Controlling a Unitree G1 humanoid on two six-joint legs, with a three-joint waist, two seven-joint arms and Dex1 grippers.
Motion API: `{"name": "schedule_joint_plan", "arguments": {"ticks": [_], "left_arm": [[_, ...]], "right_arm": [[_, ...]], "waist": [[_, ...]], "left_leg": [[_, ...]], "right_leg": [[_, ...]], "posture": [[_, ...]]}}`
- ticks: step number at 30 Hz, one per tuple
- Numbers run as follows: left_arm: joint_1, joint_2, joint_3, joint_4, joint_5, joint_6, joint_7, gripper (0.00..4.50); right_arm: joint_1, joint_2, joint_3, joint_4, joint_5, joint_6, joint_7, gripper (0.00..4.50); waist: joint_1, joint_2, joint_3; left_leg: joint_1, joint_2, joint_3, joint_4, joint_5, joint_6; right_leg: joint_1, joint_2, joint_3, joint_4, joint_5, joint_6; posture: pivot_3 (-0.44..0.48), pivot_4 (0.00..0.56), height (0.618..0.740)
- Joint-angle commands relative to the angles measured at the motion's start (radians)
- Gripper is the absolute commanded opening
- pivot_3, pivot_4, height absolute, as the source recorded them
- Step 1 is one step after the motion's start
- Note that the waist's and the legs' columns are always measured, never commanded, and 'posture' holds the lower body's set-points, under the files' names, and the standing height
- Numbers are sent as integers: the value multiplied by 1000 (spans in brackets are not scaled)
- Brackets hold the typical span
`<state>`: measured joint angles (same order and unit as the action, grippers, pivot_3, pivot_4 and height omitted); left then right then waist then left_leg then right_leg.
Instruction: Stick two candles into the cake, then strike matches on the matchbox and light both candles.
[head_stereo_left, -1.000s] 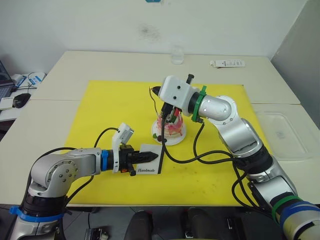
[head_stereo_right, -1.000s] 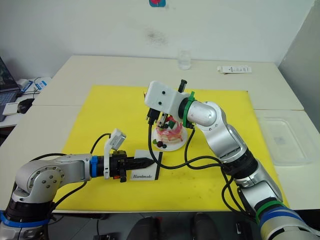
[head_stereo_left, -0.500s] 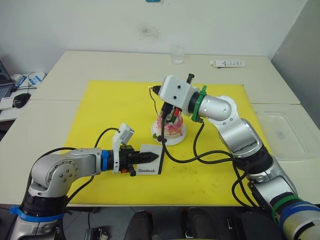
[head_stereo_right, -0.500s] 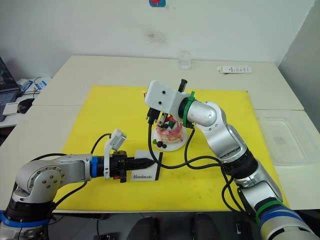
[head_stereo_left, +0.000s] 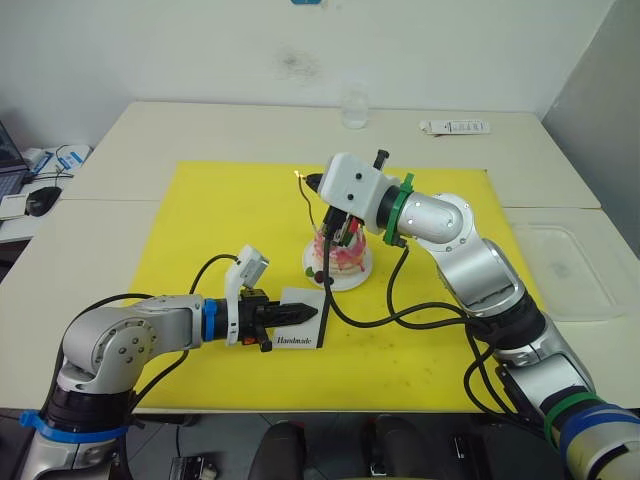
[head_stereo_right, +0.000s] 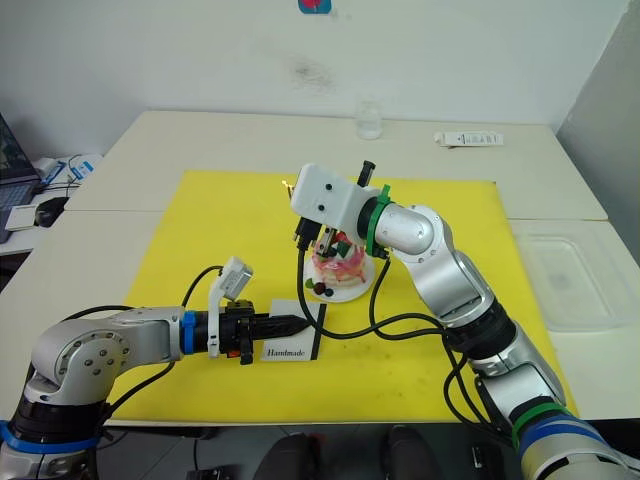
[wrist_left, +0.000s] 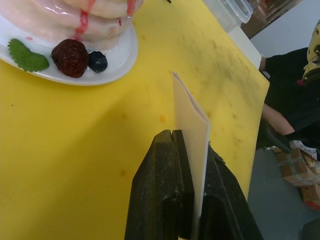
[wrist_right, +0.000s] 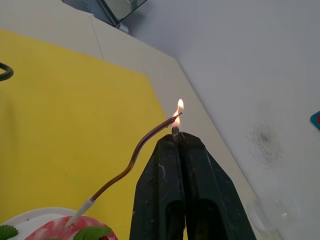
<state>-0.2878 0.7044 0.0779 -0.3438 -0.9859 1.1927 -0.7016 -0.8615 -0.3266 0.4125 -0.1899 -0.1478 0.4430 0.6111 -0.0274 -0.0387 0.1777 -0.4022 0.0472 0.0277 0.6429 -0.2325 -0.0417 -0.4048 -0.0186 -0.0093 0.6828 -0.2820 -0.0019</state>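
Lit match (wrist_right: 174, 131) at candle (wrist_right: 135, 155) tip, R gripper (wrist_right: 176, 137).

Left fingers (head_stereo_right: 288, 325) closed on matchbox (head_stereo_right: 292, 343); right arm above cake (head_stereo_right: 339, 268), yellow mat (head_stereo_right: 200, 220).

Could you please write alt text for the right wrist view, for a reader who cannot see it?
The right claw, shut on a match, holds a small flame at the tip of a wavy candle that rises from the pink cake. Behind lie a yellow mat, a pale table and a white wall.
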Motion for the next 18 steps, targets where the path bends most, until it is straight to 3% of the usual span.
{"name": "schedule_joint_plan", "arguments": {"ticks": [1, 11, 18], "left_arm": [[-8, 3, 8, -12, -4, -8, -11, 0], [-13, -1, 5, -5, -2, -10, -11, 0], [-17, -7, 4, -2, -4, -7, -6, 0]], "right_arm": [[-2, 1, -27, -39, -8, -16, -1, 17], [6, -8, -37, -58, -1, -4, 5, 17], [60, -49, -65, -191, 39, 64, 56, 17]], "waist": [[0, 0, 0], [0, 0, 0], [0, 0, 0]], "left_leg": [[0, 0, 0, 0, 0, 0], [0, 0, 0, 0, 0, 0], [0, 0, 0, 0, 0, 0]], "right_leg": [[0, 0, 0, 0, 0, 0], [0, 0, 0, 0, 0, 0], [0, 0, 0, -1, 0, 0]], "posture": [[0, 150, 740], [0, 150, 740], [0, 150, 740]]}}
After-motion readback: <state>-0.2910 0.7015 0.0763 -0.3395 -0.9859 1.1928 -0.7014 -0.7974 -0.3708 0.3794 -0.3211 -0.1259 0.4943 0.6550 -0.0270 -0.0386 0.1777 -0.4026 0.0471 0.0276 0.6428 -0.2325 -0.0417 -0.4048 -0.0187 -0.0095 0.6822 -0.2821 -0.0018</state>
